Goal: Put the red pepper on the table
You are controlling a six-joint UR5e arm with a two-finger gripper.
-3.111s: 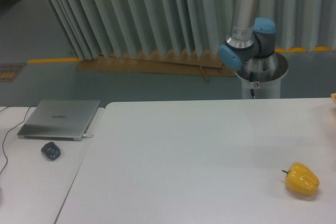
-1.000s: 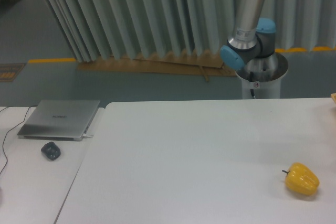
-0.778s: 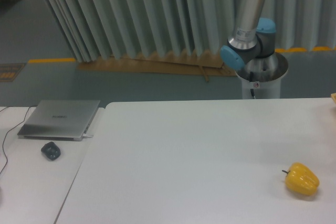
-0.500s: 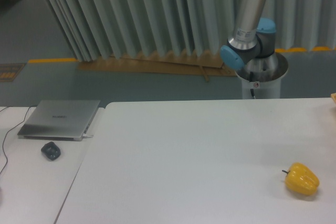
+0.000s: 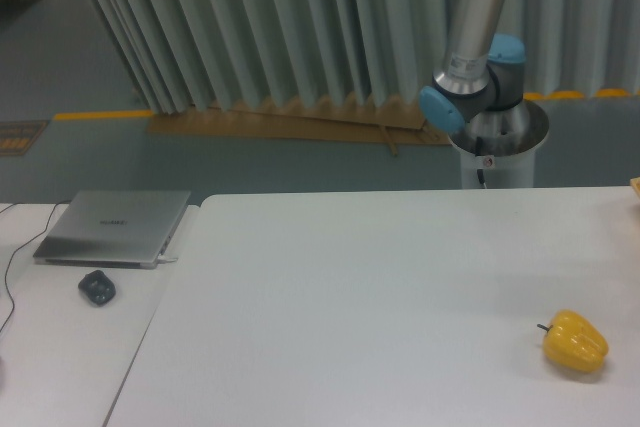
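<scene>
The wide white table (image 5: pixel 380 297) fills the lower part of the camera view. The red pepper is out of view. Only the arm's base and lower links (image 5: pixel 475 57) show, standing behind the table's far edge and rising out of the top of the frame. The gripper is out of frame.
A yellow bell pepper (image 5: pixel 575 342) with a dark stem lies near the table's front right. On the separate desk at left sit a closed grey laptop (image 5: pixel 115 227), a dark mouse (image 5: pixel 97 288) and a thin cable (image 5: pixel 12 277). Pleated curtains hang behind.
The arm's upright link has leaned slightly to the right since the earliest frame; over the last second nothing visibly moved.
</scene>
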